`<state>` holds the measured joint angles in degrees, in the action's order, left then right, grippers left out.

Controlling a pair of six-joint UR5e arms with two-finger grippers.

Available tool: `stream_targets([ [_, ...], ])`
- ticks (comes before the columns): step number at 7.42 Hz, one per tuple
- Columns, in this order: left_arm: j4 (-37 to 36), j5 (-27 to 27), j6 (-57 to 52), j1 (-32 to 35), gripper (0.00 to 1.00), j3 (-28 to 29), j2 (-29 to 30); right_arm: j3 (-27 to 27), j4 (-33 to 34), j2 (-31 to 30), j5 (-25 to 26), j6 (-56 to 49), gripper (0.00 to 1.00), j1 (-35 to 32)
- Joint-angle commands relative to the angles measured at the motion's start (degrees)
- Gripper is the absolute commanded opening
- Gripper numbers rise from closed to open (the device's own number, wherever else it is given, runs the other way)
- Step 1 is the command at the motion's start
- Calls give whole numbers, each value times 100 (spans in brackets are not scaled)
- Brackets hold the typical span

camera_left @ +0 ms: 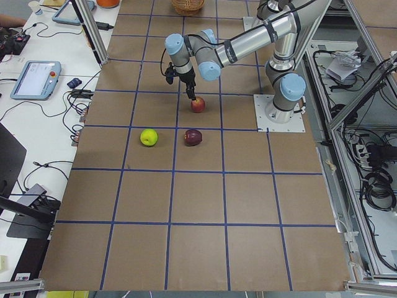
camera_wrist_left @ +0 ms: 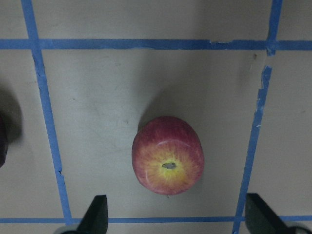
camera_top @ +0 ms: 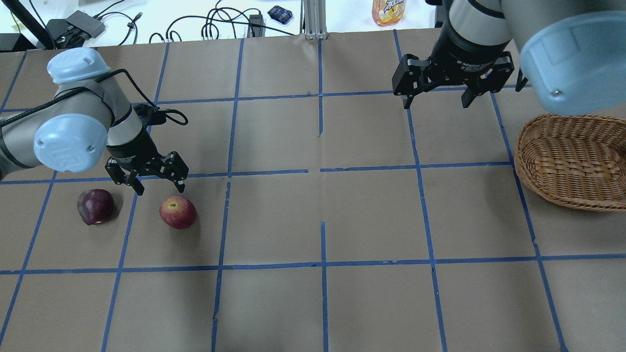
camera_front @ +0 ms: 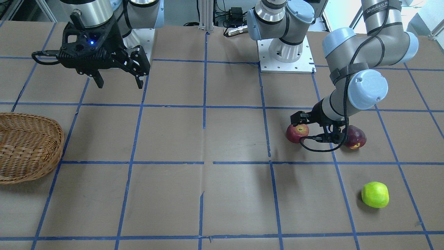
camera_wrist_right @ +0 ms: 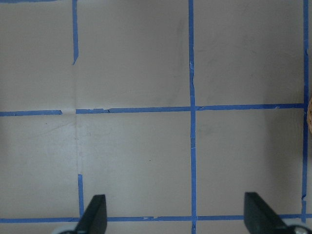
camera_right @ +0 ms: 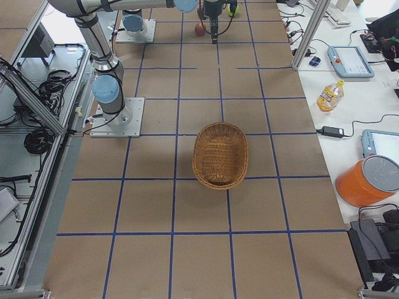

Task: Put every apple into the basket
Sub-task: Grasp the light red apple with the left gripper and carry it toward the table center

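The red apple [camera_top: 177, 212] with a yellowish dimple lies on the table, and my open left gripper [camera_top: 160, 187] hovers just behind it. In the left wrist view the apple [camera_wrist_left: 168, 155] lies ahead of the spread fingertips [camera_wrist_left: 96, 214]. The dark maroon apple [camera_top: 95, 207] lies to its left. The green apple [camera_front: 375, 194] lies farther out and is hidden under my left arm in the overhead view. The wicker basket [camera_top: 572, 161] is empty at the table's right. My right gripper [camera_top: 435, 102] is open and empty, raised over bare table left of the basket.
Blue tape lines grid the brown table. The left arm's base plate [camera_front: 286, 64] is bolted at the robot's side. A drink bottle [camera_top: 389, 10], cables and tablets lie on the white bench beyond the far edge. An orange container [camera_right: 371, 180] stands off the table.
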<state>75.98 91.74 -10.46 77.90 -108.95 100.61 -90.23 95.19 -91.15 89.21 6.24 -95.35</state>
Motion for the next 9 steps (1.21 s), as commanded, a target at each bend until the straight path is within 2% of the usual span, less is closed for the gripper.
stream_targets([
  [1,-556,2,-35,-3,100,-370,133,-4,0,0,9,0,100,7],
  [3,-977,2,-17,-3,100,-696,230,-4,0,-8,0,0,100,-1],
  [7,-1260,19,61,-3,100,-960,406,-4,0,-8,0,0,100,-1],
  [8,-1522,115,227,5,23,-891,432,-4,0,-8,0,0,100,-1],
  [9,-1542,273,690,145,0,-865,398,-4,0,-8,0,0,100,-1],
])
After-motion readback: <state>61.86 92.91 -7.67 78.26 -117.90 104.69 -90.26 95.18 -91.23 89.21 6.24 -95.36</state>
